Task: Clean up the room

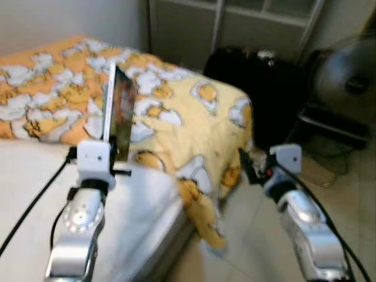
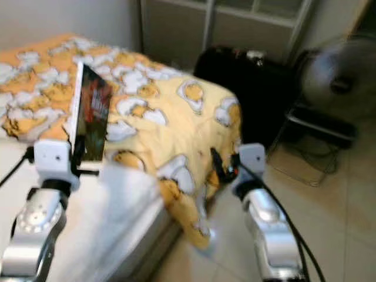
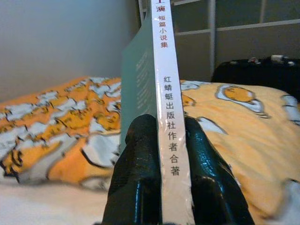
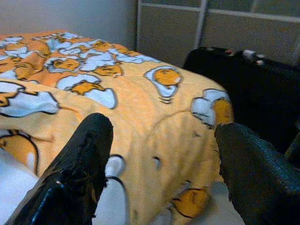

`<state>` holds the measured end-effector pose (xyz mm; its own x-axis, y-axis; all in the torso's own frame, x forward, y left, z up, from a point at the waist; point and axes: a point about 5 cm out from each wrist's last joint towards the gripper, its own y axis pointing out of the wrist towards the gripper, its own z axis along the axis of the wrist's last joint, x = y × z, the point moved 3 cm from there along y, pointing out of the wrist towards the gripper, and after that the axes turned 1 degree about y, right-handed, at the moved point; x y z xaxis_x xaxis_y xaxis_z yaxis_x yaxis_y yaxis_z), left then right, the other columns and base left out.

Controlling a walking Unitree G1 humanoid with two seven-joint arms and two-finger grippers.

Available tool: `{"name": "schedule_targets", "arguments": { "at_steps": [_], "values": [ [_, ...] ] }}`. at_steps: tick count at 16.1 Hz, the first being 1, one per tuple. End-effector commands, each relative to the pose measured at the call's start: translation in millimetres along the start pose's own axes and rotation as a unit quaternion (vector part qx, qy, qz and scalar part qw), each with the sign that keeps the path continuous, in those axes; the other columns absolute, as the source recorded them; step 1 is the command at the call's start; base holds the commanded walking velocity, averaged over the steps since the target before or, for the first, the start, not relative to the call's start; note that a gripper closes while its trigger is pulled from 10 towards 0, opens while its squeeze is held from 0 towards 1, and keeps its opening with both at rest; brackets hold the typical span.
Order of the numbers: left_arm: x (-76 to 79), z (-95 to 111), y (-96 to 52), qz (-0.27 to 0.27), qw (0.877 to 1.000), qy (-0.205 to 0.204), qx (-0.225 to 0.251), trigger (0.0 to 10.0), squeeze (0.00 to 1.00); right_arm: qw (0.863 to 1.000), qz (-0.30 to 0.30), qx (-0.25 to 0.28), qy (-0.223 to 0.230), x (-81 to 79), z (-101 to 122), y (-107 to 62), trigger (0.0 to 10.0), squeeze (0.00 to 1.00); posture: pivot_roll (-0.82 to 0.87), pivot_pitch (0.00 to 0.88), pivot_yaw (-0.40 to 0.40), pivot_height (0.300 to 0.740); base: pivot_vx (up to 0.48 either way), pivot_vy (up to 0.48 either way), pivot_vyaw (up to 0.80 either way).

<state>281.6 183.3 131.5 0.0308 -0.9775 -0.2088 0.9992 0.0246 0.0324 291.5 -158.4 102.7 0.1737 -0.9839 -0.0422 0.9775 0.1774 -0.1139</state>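
My left gripper (image 3: 161, 154) is shut on a thin book (image 1: 119, 108), held upright on edge above the bed; its white spine (image 3: 165, 70) with printed characters faces the left wrist camera. My right gripper (image 4: 161, 154) stands open with nothing between its fingers, beside the bed's corner at the right (image 1: 249, 164). A yellow and orange blanket (image 1: 188, 117) with an egg pattern covers the far part of the bed and hangs over its corner.
A bare white mattress (image 1: 35, 176) lies under my left arm. A black bag (image 1: 258, 88) stands on the floor past the bed's corner, with a fan (image 1: 346, 76) at the right and grey cabinet doors (image 1: 235, 23) behind. Tiled floor (image 1: 252, 247) lies beside the bed.
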Motion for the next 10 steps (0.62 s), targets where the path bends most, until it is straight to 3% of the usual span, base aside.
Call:
{"name": "schedule_targets", "arguments": {
  "at_steps": [1,4,5,10],
  "values": [
    [7.0,16.1,3.7,-0.013,0.999,0.002,0.033,10.0,0.0,1.0,-0.012,-0.001,-0.004,6.8,1.6,-0.9,10.0,0.0,0.06,0.0,0.021,0.74,0.0,-0.48,0.0],
    [7.1,16.0,2.7,-0.015,0.999,0.009,0.033,10.0,0.0,1.0,-0.019,-0.005,-0.003,8.4,-1.2,-1.9,10.0,0.0,0.06,0.0,0.027,0.74,0.0,-0.459,0.0],
    [6.6,12.3,3.8,-0.014,1.0,-0.008,0.018,10.0,0.0,1.0,-0.025,-0.009,-0.001,9.5,-2.4,-1.5,10.0,0.0,0.06,0.0,0.028,0.74,0.0,0.0,0.0],
    [-2.3,6.3,6.1,0.004,1.0,0.015,0.005,10.0,0.0,0.999,-0.032,-0.005,-0.001,8.7,-1.9,-1.3,10.0,0.0,0.06,0.0,0.031,0.74,0.0,0.0,0.0]
  ]
}}
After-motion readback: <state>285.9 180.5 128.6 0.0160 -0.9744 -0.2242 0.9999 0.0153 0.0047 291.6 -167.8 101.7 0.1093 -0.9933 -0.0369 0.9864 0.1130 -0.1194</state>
